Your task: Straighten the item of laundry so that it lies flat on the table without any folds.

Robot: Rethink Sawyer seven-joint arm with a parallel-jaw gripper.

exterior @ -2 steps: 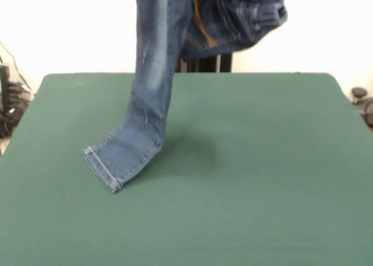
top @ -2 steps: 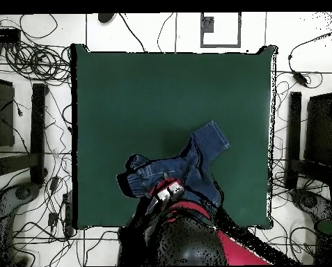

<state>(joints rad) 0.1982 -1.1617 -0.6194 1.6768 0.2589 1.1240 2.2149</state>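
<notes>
Green felt table [exterior @ -2 steps: 280, 178] bears one hemmed leg of lifted jeans [exterior @ -2 steps: 148, 109] (pincer [top @ -2 steps: 167, 194] grip: cannot tell).

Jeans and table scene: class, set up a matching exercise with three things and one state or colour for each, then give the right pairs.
Things:
1. jeans' hemmed leg end
2. jeans' waist part
3. table

States:
A. dark green, flat
B. resting on the tabletop
C. lifted in the air, bunched

Pairs: 1-B, 2-C, 3-A
</notes>
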